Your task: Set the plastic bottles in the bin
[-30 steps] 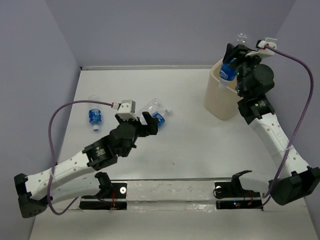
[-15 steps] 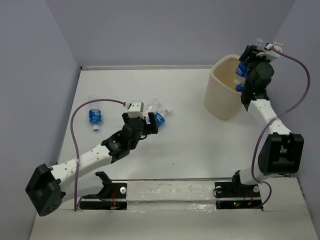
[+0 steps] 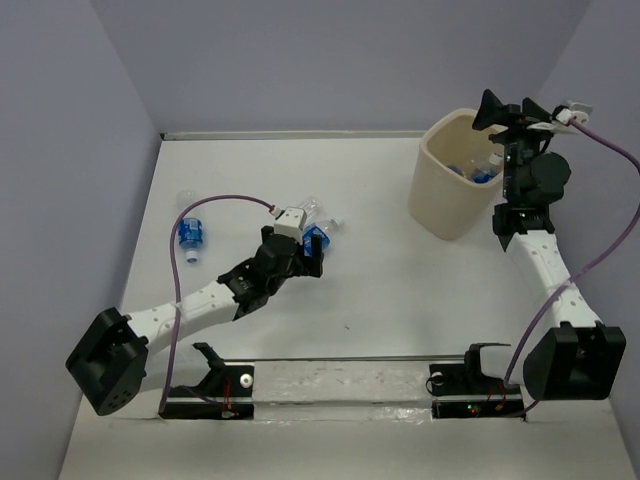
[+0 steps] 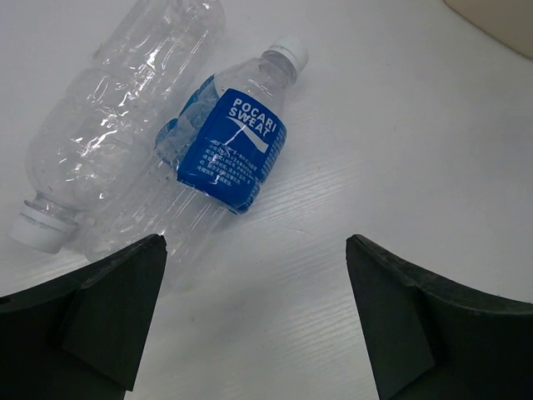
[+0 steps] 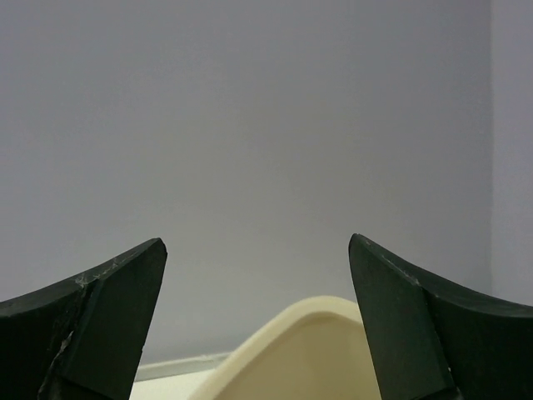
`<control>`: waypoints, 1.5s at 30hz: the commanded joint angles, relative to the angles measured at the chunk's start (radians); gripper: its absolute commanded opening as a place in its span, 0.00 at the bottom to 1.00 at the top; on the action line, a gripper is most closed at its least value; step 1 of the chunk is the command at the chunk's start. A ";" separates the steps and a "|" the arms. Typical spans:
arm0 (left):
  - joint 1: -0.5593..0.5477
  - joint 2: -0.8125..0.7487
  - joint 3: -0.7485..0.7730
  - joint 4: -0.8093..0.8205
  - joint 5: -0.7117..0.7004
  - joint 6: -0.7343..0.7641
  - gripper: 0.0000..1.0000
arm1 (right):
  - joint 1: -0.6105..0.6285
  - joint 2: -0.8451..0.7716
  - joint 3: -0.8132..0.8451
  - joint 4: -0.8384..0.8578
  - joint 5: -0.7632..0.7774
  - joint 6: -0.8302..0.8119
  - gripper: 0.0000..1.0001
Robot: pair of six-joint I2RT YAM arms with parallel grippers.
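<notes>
Just ahead of the parted left jaws a labelled bottle [image 4: 229, 154] lies diagonally on the white table [image 4: 416, 125], cap pointing away and rightward, while the right jaws, also apart and empty, hang above the bin [image 5: 308, 350] before a lilac wall [image 5: 250, 125].

Ahead of the left gripper [image 4: 254, 242], the plastic bottles [image 4: 225, 158] are clear, crinkled and glossy on a matt white table [image 4: 416, 142]. Beyond the right gripper [image 5: 256, 246], the bin [image 5: 308, 350] is smooth, matt cream plastic.
</notes>
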 commanded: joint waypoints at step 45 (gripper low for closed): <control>-0.003 0.371 0.183 -0.043 0.053 0.099 0.89 | 0.476 -0.189 -0.406 -0.372 -0.235 0.382 1.00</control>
